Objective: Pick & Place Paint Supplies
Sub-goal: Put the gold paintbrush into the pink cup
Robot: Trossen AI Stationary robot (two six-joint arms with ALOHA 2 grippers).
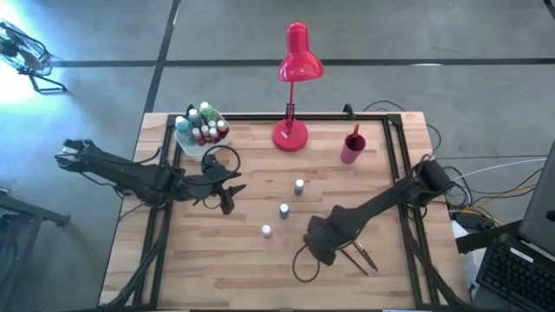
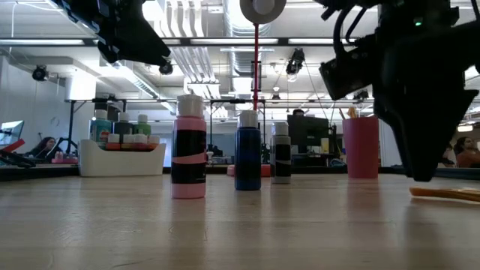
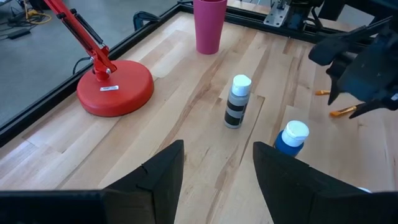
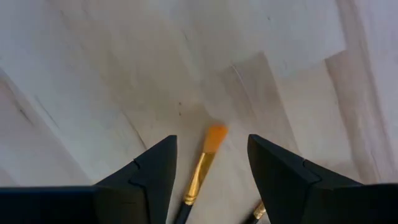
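Three white-capped paint bottles stand upright mid-table: a pink one (image 2: 189, 150), a blue one (image 2: 248, 154) and a grey-black one (image 3: 237, 102). More bottles stand in a white tray (image 1: 201, 130) at the far left. Two thin paintbrushes (image 1: 360, 254) lie flat near the right front. My right gripper (image 4: 211, 149) points down over them, open, its fingers either side of an orange-bristled brush (image 4: 200, 171) without touching it. A second brush (image 4: 258, 211) shows just beside it. My left gripper (image 3: 217, 165) hovers open left of the bottles, holding nothing.
A red desk lamp (image 1: 292, 130) stands at the far middle, with a pink cup (image 1: 353, 147) to its right. A black frame rail (image 1: 395, 156) runs along the table's sides. Bare wood lies between the bottles and the near edge.
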